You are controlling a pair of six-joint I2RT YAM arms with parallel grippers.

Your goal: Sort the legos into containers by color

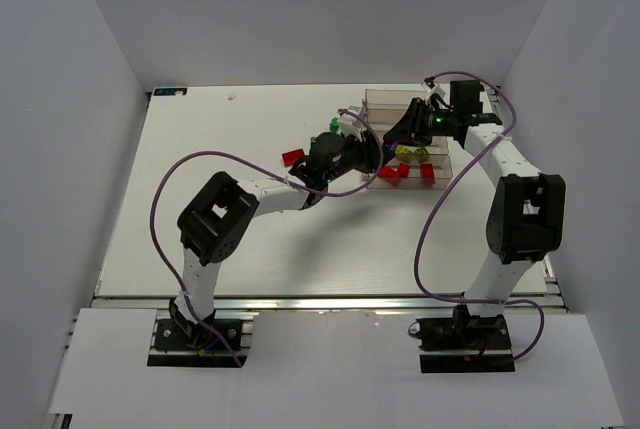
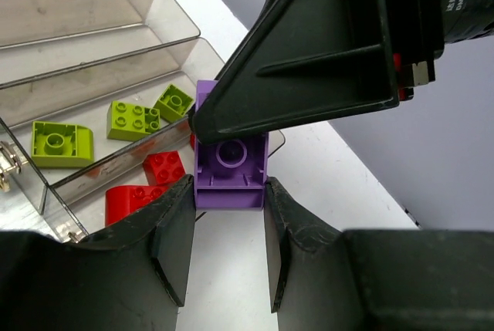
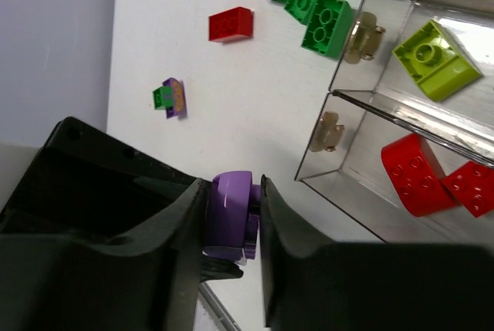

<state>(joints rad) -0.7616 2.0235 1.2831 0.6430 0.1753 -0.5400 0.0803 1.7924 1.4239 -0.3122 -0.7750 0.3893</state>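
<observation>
Now, the biggest thing is the white table (image 1: 205,168), with both arms reaching over its far side. On the far right part of it sits a block of clear bins (image 1: 392,99), long and thin, joined side by side.

The left gripper (image 2: 228,207) and the right gripper (image 3: 231,200) meet just by the end of the bins. Both have hold of the same purple brick (image 2: 230,173). The left gripper's jaws are partly closed, and each one presses a side of the brick. The right gripper's jaws are partly closed too and pinch the brick from the other end. The brick is up off the table, right next to the bin with red in it.

In one bin lie yellow-green bricks (image 2: 135,119). In the bin next to it lie red bricks (image 2: 164,167).

On the table beside the bins there is a bunch of green bricks (image 3: 324,7) and one loose red brick (image 3: 230,25). A tiny green and purple piece (image 3: 170,98) lies apart from them.
</observation>
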